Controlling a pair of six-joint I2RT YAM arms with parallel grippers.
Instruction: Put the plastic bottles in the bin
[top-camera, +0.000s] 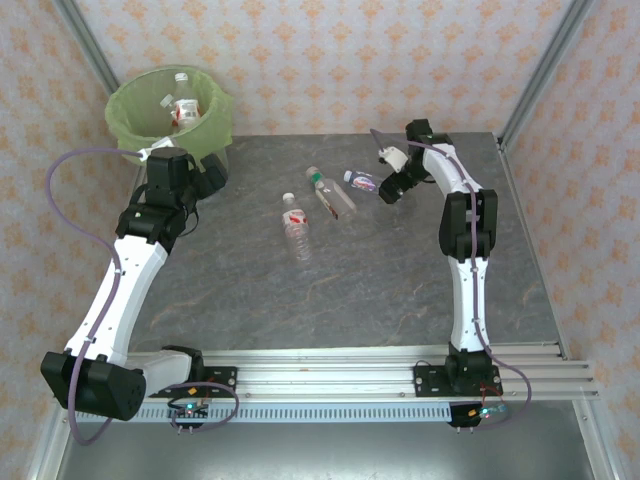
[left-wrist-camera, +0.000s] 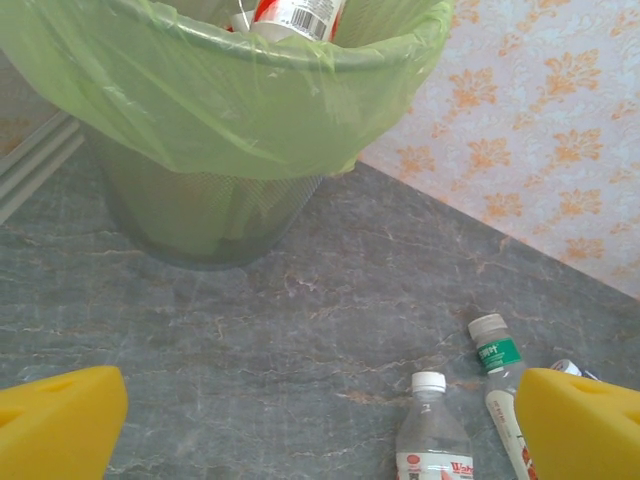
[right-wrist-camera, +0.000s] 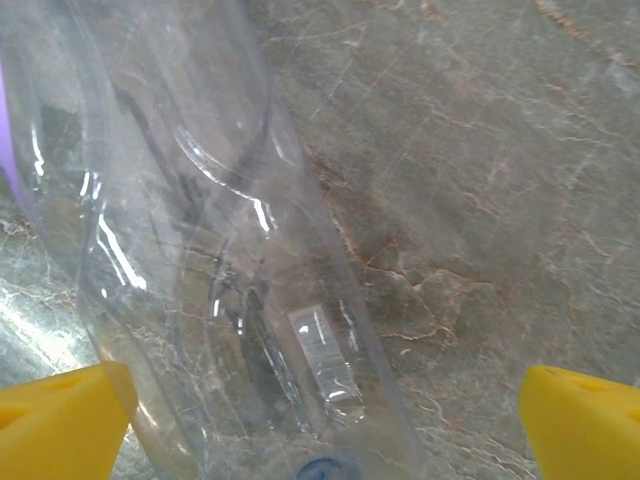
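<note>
From above, your left hand (top-camera: 208, 178) sits beside the bin (top-camera: 170, 110) at the desk's (top-camera: 400, 290) far-left corner; three plastic bottles (top-camera: 296, 228) lie mid-desk. Left wrist: fingers (left-wrist-camera: 60, 420) wide, empty. Right wrist: your right hand (right-wrist-camera: 320, 425) gapes around a clear bottle (right-wrist-camera: 220, 280), ungripped.

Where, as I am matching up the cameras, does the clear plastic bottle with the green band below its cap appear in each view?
Top external: the clear green-banded bottle lies mid-table, between a white-capped bottle and a purple-labelled one.
Left wrist: bottom right, beside the white-capped bottle.
Right wrist: a clear bottle seen close, purple at its left edge, probably the purple-labelled one.
Shared landmark: the grey marbled table.
</note>
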